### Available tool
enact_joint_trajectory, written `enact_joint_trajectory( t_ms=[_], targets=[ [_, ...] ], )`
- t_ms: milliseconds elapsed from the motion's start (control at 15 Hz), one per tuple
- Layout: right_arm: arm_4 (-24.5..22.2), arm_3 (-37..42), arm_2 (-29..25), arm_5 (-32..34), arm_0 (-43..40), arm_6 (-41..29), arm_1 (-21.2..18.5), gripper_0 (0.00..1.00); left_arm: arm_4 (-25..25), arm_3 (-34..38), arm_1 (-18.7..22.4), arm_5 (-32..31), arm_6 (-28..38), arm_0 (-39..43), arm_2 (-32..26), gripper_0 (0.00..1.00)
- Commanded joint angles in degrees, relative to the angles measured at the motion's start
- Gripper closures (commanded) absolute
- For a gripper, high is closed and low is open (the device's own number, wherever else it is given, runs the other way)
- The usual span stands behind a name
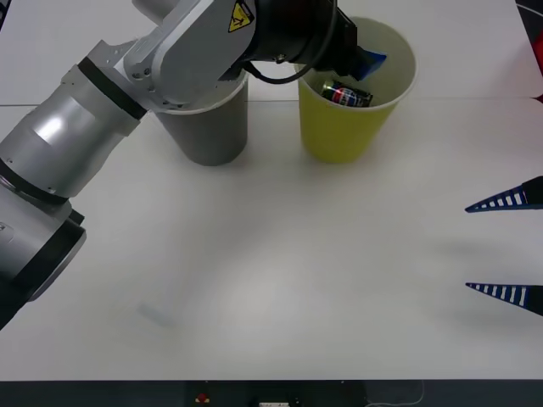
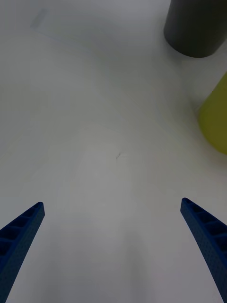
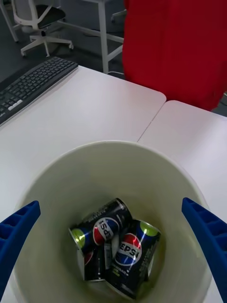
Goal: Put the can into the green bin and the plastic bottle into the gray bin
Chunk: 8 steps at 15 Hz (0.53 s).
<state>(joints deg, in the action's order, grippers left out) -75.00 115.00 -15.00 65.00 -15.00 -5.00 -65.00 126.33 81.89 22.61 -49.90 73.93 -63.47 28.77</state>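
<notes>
The green bin (image 1: pixel 339 136) stands at the back of the table, right of the gray bin (image 1: pixel 212 136). Dark printed cans (image 1: pixel 346 93) lie on their sides at its bottom; the left wrist view shows three of them (image 3: pixel 101 227) (image 3: pixel 130 255) inside the pale rim (image 3: pixel 118 144). My left gripper (image 3: pixel 109 204) hangs open just above the green bin's mouth, holding nothing; one blue finger (image 1: pixel 370 61) shows over the rim. My right gripper (image 1: pixel 468 247) is open and low over the table at the right (image 2: pixel 112 203). The plastic bottle is out of view.
My left arm (image 1: pixel 102 110) crosses above the gray bin (image 2: pixel 196 26) and hides its mouth. The green bin (image 2: pixel 215 120) is beside it. A keyboard lies at the table's edge; behind the table are a red panel (image 3: pixel 175 47) and an office chair (image 3: pixel 38 19).
</notes>
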Motion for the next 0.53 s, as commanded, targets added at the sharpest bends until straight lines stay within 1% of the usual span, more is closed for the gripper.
enact_joint_trajectory(
  t_ms=[67,133,267,333,467,533],
  targets=[
    [0.0,0.0,0.0,0.0,0.0,0.0,0.0,0.0,-7.7,7.0,4.8,-1.1,-7.5,6.4,-4.0,0.0],
    [0.0,0.0,0.0,0.0,0.0,0.0,0.0,0.0,-9.4,9.4,5.9,-3.0,-8.2,8.4,-5.9,0.0],
    [0.0,0.0,0.0,0.0,0.0,0.0,0.0,0.0,-11.5,15.6,7.5,-8.5,-9.5,13.0,-11.3,0.0],
    [0.0,0.0,0.0,0.0,0.0,0.0,0.0,0.0,-12.4,18.1,8.2,-10.1,-9.9,15.0,-13.2,0.0],
    [0.0,0.0,0.0,0.0,0.0,0.0,0.0,0.0,-14.6,23.7,10.9,-11.7,-11.1,20.1,-16.4,0.0],
    [0.0,0.0,0.0,0.0,0.0,0.0,0.0,0.0,-16.3,25.1,12.0,-11.7,-12.3,22.3,-17.3,0.0]
  ],
)
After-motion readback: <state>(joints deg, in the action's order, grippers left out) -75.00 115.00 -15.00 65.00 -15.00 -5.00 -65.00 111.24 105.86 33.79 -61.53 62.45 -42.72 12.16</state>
